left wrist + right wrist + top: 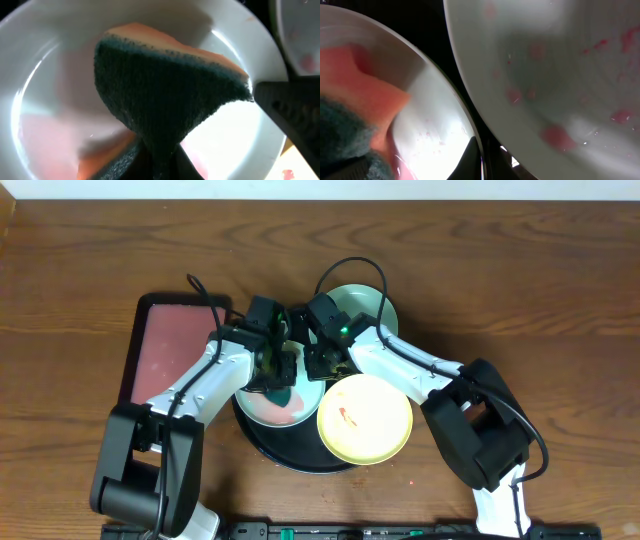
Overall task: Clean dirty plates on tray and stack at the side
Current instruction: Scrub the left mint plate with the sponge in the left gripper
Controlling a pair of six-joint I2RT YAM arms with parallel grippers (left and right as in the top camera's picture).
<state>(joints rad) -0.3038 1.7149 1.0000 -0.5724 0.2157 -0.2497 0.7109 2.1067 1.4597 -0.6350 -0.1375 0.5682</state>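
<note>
The desk is brown wood grain. The black tray sits midway between the left and right edges, close to the near edge where the arms are mounted. A red tray lies towards the left edge, bare as far as it shows.

Three plates crowd the black tray's area. The yellow plate lies on its right part, overhanging the rim, with a small red mark on it. A mint plate lies on its left part, under the left arm. The far plate, also mint, is just behind, towards the far edge. Whether it rests on the tray I cannot tell. No plate is stacked on the bare desk yet.

The sponge, green scourer over orange foam, is pinched in the left hand and seems pressed into the mint plate's bowl. The right hand is low between the two mint plates. Its wrist view does not show its fingers clearly, so I cannot tell how they stand or whether they steady a rim. That view shows pink smears spotting the far plate.

This looks like the scrubbing step on the first plate, early in the task. Next, the sponge likely needs wiping strokes across the bowl while the plate is kept from sliding. The clean plate then goes onto bare desk beside the tray.
</note>
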